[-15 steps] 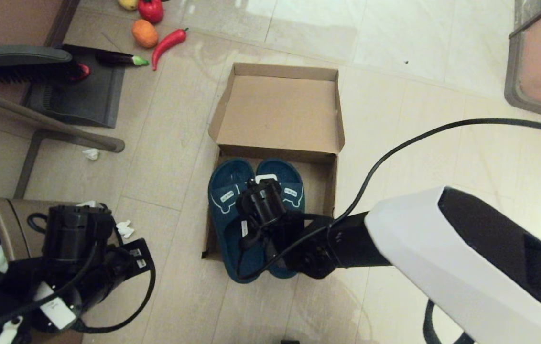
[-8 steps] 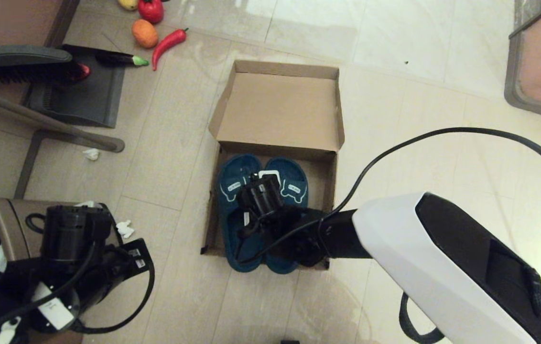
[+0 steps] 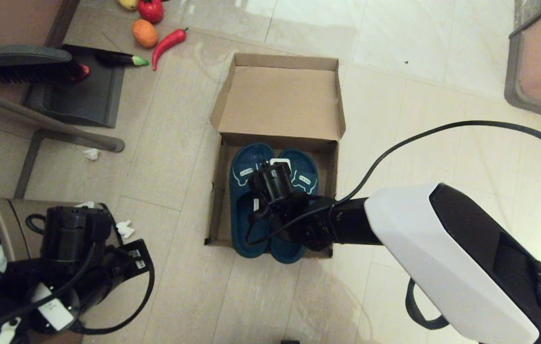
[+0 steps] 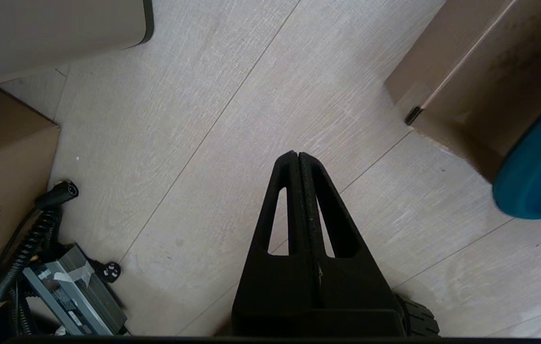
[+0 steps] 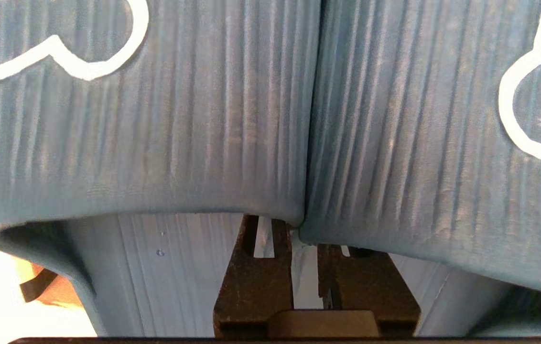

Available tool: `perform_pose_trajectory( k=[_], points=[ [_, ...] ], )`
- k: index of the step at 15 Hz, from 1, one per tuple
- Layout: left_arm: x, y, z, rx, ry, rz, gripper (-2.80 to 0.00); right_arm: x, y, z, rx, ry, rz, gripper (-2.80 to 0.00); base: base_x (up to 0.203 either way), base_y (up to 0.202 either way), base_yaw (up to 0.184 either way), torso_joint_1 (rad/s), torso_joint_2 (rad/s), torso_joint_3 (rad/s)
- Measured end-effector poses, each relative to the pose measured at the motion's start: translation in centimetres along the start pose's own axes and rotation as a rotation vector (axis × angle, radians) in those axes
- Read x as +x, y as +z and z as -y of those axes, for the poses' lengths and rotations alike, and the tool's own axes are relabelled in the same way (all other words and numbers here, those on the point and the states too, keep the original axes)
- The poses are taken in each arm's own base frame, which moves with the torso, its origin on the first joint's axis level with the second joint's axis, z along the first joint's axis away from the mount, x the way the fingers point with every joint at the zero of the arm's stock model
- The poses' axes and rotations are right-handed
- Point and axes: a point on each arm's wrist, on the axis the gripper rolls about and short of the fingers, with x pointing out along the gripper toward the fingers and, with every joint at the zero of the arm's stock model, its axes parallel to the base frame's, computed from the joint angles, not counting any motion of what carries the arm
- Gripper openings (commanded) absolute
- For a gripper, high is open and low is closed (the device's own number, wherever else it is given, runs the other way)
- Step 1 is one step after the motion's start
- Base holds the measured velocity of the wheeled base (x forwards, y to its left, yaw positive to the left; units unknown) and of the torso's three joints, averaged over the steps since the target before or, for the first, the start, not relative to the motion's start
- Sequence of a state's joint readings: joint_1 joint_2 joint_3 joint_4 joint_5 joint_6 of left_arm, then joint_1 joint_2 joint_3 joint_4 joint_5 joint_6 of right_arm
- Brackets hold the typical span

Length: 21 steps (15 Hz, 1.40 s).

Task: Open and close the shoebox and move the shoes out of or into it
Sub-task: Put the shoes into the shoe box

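While my right pincer [image 3: 277, 177] grips the inner strap edges of both shoes [image 3: 270, 200] together, they hang over the open shoebox [image 3: 280, 102], heels past its near wall; I should lower them level, toes toward the lid hinge. My left pincer [image 4: 297, 160] is parked closed and empty beside the box.

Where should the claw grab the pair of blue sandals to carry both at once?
By the two straps where they meet, as the right claw does now: from above and behind, one finger under each strap. The sandals lie side by side with straps touching, so one pinch takes both.
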State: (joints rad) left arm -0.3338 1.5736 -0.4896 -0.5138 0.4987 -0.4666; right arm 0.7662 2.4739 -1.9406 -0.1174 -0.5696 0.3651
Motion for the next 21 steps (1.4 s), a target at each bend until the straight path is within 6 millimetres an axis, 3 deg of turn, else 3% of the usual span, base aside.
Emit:
perform_pose_trajectory(
  k=[12, 21],
  points=[
    [-0.4, -0.4, -0.4, 0.003, 0.003, -0.007, -2.8, -2.6, 3.1, 0.2, 0.011, 0.012, 0.015, -2.8, 0.0, 0.0, 0.0, 0.0, 0.0, 0.0],
    [-0.6, -0.8, -0.7, 0.007, 0.006, -0.017, -2.8, 1.5, 0.1, 0.3, 0.052, 0.017, 0.091, -2.8, 0.0, 0.0, 0.0, 0.0, 0.0, 0.0]
  ],
)
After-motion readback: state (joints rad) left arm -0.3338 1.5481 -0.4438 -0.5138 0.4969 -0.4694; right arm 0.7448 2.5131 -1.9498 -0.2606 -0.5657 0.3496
